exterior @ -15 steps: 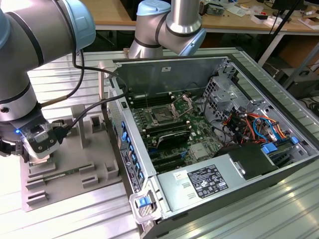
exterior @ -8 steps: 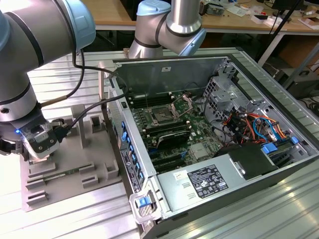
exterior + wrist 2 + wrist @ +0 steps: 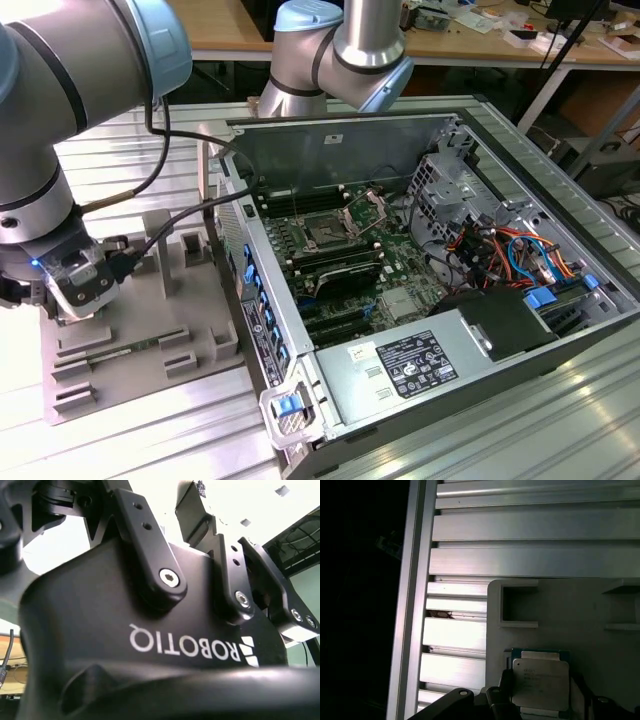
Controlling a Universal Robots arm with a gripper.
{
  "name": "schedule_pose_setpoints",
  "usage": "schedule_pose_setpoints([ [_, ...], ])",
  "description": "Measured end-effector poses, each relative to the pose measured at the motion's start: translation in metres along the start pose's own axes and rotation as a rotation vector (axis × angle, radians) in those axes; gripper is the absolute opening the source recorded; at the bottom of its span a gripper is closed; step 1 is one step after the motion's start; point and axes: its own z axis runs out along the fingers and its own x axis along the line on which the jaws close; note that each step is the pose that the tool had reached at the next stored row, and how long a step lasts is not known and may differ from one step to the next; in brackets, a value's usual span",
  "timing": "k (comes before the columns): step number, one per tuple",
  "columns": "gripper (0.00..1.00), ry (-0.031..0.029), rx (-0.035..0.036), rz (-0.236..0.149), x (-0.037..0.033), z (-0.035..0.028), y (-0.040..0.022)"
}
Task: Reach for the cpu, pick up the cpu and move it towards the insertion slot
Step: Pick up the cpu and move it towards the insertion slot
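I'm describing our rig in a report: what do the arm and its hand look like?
The arm has silver-grey tubes with pale blue joint caps; black cables run along it. The hand is matte black with white lettering and silver screw heads.

— Where does the cpu lie?
— Right under my pincer, flat on a grey holder. Its silvery-white top faces up, with a thin greenish rim around it.
— And the insertion slot?
— Well apart from my pincer, toward the exterior view's right. It is a square silver frame with a dark centre, set among green circuitry.
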Motion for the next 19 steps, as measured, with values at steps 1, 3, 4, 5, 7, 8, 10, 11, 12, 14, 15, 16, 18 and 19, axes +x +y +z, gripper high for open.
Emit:
schedule_pose_setpoints([
  [1,0.54,0.0,-0.0008,0.0,0.0,-0.0005,0.0],
  [3,0.54,-0.0001,-0.0032,0.0,0.0,-0.0013,0.0001],
  [4,0.54,-0.0002,-0.0041,0.0,0.0,-0.0016,0.0001],
  [5,0.54,-0.0003,-0.0049,0.0,0.0,-0.0019,0.0002],
  [7,0.54,-0.0004,-0.0062,0.0,0.0,-0.0026,0.0002],
  [8,0.54,-0.0004,-0.0066,0.0,0.0,-0.0031,0.0002],
  [10,0.54,-0.0007,-0.0096,0.0,0.0,-0.0036,0.0003],
  [11,0.54,-0.0007,-0.0111,0.0,0.0,-0.0038,0.0003],
  [12,0.54,-0.0007,-0.0116,0.0,0.0,-0.0039,0.0004],
  [14,0.54,-0.0007,-0.0119,0.0,0.0,-0.0044,0.0004],
  [15,0.54,-0.0007,-0.0121,0.0,0.0,-0.0046,0.0004],
  [16,0.54,-0.0007,-0.0122,0.0,0.0,-0.0049,0.0004],
  [18,0.54,-0.0008,-0.0127,0.0,0.0,-0.0054,0.0005],
  [19,0.54,-0.0008,-0.0129,0.0,0.0,-0.0056,0.0005],
])
